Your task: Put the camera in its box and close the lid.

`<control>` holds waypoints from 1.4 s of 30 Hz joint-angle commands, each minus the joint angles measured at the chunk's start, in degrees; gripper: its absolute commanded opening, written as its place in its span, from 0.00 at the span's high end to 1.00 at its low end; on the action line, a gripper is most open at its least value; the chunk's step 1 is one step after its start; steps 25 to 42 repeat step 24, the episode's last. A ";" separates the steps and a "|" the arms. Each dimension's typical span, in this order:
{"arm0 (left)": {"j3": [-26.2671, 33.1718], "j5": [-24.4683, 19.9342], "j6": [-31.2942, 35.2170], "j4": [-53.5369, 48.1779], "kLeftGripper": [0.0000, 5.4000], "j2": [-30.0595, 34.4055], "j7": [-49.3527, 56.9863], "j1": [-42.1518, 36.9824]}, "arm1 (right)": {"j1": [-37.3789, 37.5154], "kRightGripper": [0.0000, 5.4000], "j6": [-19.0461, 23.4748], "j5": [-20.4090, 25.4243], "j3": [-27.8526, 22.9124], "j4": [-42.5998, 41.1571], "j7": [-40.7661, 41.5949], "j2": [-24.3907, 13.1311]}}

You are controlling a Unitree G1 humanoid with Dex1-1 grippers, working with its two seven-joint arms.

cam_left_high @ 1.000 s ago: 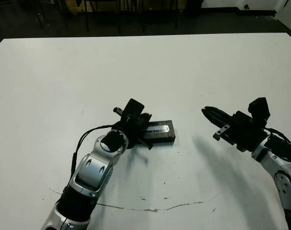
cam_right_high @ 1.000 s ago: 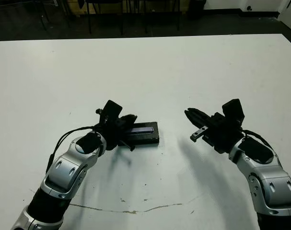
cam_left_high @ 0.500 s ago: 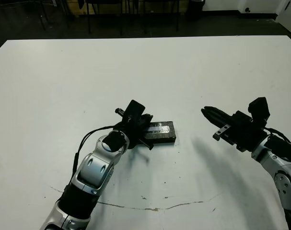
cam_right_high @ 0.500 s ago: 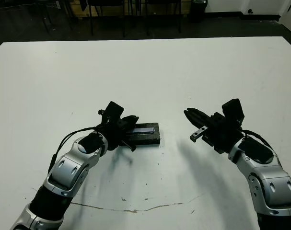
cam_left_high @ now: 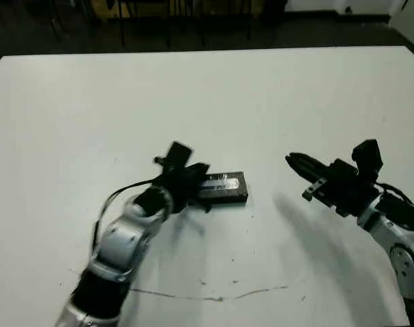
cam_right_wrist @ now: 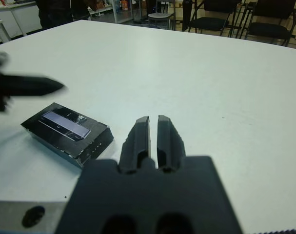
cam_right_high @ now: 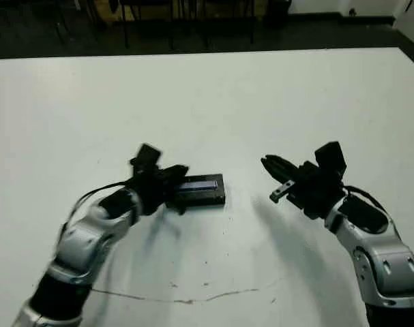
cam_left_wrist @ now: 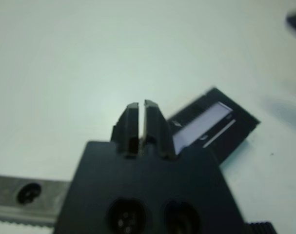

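The lid (cam_left_high: pixel 224 185) is sitting flat on the white table (cam_left_high: pixel 275 95) near the middle of the head view, its pale stripe facing up and its long side running roughly from 9 o'clock to 3 o'clock. It is covering what lies under it, so neither the box nor the camera is showing separately, and whether they are beneath it cannot be told. The left gripper (cam_left_high: pixel 201 170) is reaching in from 8 o'clock, with its tips lying at the lid's 9 o'clock end; the arm is blurred in the head views, so whether the tips are touching the lid cannot be told. In the left wrist view the fingers (cam_left_wrist: pixel 132 119) are standing side by side with only a thin slit between them, gripping nothing, and the lid (cam_left_wrist: pixel 213 124) is lying beside them, off the line they are pointing along. The right gripper (cam_left_high: pixel 295 162) is hanging above the table at 3 o'clock of the lid, well apart from it, with its tips pointing back toward the lid across bare table. In the right wrist view its fingers (cam_right_wrist: pixel 140 136) are likewise pressed nearly together with a narrow gap and nothing between them; the lid (cam_right_wrist: pixel 66 129) is lying ahead and to one side, and the blurred tip of the left gripper (cam_right_wrist: pixel 33 85) is showing just beyond the lid's far end.
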 commanded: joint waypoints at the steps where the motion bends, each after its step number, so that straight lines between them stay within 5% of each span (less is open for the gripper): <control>1: 8.07 -4.36 -2.44 -5.73 1.00 3.51 -2.03 4.55 | 1.10 1.00 0.07 -0.54 -0.09 0.06 -1.12 0.66; 12: 30.13 -16.47 -11.00 -16.43 1.00 5.52 1.36 13.92 | 2.29 1.00 1.40 3.03 -2.17 -2.81 -6.16 5.05; 19: 26.49 -6.36 -35.06 -6.79 1.00 -1.95 6.67 19.08 | 5.31 1.00 -8.14 -2.61 -0.26 -5.75 -12.39 11.02; 24: 22.17 -2.44 -44.34 0.52 1.00 -6.12 9.71 20.67 | 7.45 1.00 -12.99 -7.28 2.43 -6.76 -15.47 14.11; 42: 22.17 -2.44 -44.34 0.52 1.00 -6.12 9.71 20.67 | 7.45 1.00 -12.99 -7.28 2.43 -6.76 -15.47 14.11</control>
